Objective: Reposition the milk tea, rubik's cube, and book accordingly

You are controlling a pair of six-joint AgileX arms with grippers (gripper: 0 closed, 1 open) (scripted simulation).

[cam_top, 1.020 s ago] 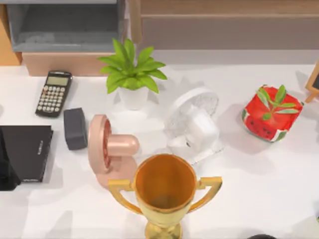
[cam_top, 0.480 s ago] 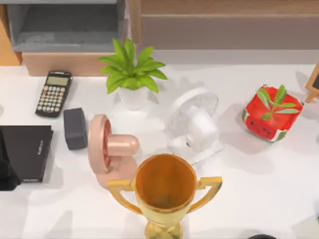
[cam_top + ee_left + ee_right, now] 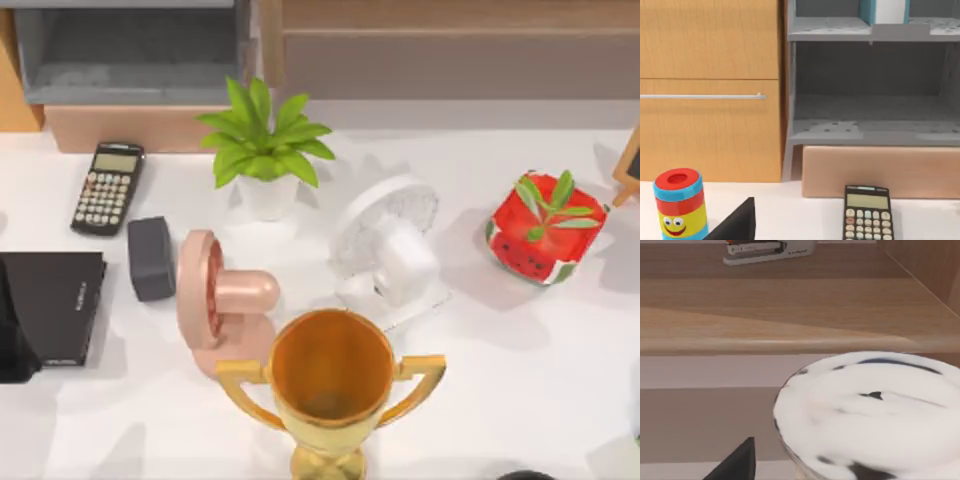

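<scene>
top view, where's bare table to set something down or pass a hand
Bare patches: the right front of the table, between the gold trophy and the watermelon pot; also the left front, below the black slab. Crowded: the middle, where the pink fan, white fan, plant and trophy cluster.

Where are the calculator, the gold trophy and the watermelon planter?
calculator (image 3: 107, 187): top view, on its keypad.
gold trophy (image 3: 331, 368): top view, inside its bowl.
watermelon planter (image 3: 530, 245): top view, on its red side.
</scene>
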